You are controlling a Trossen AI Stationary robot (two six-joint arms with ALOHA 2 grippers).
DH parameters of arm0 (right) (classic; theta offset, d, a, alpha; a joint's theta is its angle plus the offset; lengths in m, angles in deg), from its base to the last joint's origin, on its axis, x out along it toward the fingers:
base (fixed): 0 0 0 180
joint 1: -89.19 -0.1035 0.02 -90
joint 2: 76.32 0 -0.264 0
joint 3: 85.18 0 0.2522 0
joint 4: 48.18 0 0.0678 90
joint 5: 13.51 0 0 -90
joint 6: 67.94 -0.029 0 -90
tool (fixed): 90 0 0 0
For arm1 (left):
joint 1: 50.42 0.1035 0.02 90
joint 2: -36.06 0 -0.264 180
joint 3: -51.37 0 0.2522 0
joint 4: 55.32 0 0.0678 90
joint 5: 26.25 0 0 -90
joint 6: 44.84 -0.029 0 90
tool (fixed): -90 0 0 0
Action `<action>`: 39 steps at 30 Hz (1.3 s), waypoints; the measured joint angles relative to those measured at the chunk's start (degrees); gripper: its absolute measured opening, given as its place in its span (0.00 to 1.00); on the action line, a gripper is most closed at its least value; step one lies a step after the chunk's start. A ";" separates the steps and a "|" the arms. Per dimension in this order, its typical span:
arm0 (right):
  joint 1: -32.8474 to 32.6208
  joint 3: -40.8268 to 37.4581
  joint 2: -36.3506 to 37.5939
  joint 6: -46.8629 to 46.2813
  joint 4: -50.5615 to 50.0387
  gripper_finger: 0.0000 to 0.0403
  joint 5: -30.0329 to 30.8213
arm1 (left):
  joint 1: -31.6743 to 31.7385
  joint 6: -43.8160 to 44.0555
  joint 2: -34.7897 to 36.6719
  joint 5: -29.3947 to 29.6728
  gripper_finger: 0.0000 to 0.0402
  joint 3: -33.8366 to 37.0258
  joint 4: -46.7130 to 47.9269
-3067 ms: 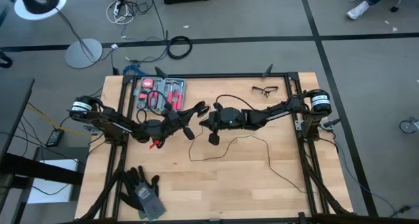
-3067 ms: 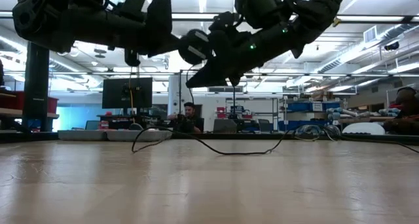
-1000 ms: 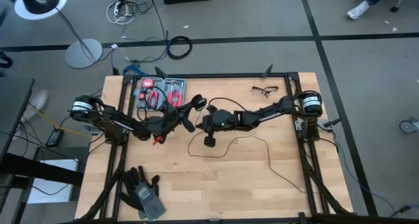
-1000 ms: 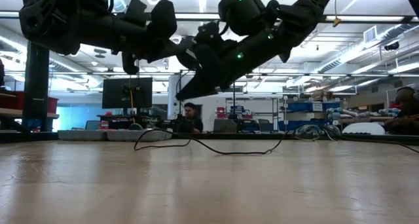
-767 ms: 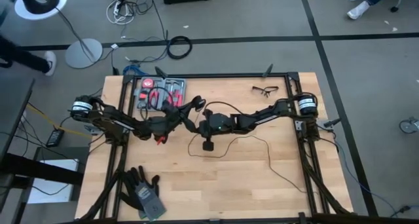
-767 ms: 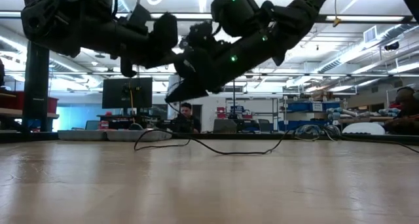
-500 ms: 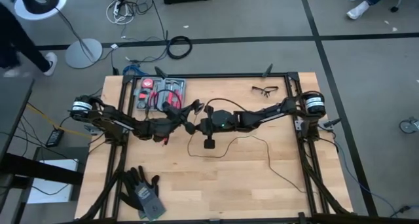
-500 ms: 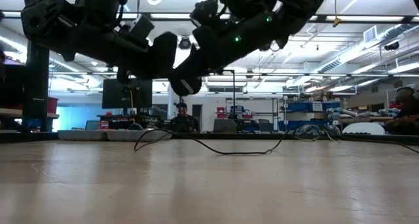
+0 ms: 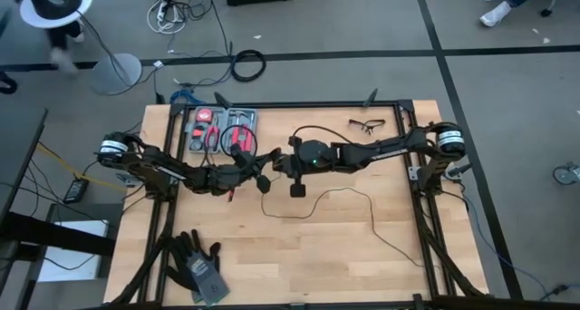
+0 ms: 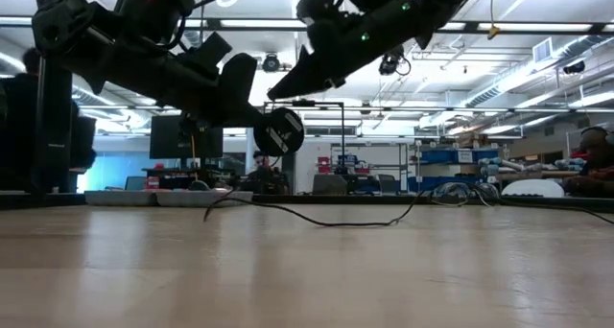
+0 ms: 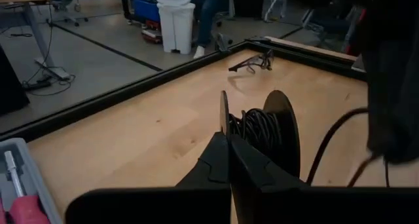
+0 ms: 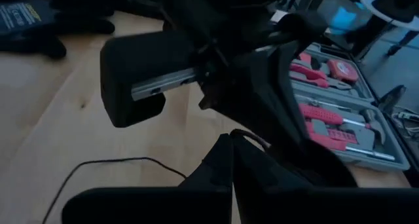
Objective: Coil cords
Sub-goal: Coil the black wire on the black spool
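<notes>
Cord (image 9: 349, 194): You see a very thin black line lying loose on the wooden table (image 9: 299, 256). It runs from under the two grippers near the table's middle, arcs toward the right side, then trails down toward the near right edge. In the low view it lies flat along the far part of the tabletop (image 10: 326, 218).
Cord end: In the left wrist view you see a black disc-shaped spool (image 11: 278, 135) with several turns of cord wound on it, standing on edge just ahead of the left fingertips. In the low view a round black disc (image 10: 281, 131) hangs clear above the table beside the left arm's tip.
Left gripper (image 9: 256, 163): It reaches from the left side to the table's middle. Its fingers (image 11: 226, 155) are pressed together. The spool sits right at their tips; they pinch it.
Right gripper (image 9: 283, 164): It reaches in from the right side and meets the left gripper tip to tip, raised above the table. Its fingers (image 12: 226, 162) are fully closed. You cannot tell whether a strand of cord is caught between them.
Tool case (image 9: 220, 129): Open grey tray with red-handled tools, at the far left of the table, just behind the left arm.
Safety glasses (image 9: 366, 124): At the far edge, right of centre, well apart from the cord.
Black gloves (image 9: 195, 263): At the near left corner.
</notes>
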 joint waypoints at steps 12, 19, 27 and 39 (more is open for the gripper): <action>2.68 -0.04 2.30 0.33 -1.20 0.00 -10.46 | 0.00 1.29 0.00 -4.82 0.00 0.00 -0.31; 2.81 -0.07 2.17 0.17 2.68 0.00 -13.89 | 0.00 1.74 0.02 -5.40 0.00 -0.04 -1.30; 3.87 -0.07 2.17 0.41 4.20 0.00 -13.76 | 0.07 3.23 0.02 -8.22 0.00 -0.02 -1.13; 4.09 -2.28 8.63 -2.27 -9.98 0.00 0.96 | -0.10 3.12 0.02 -3.63 0.00 0.00 -1.43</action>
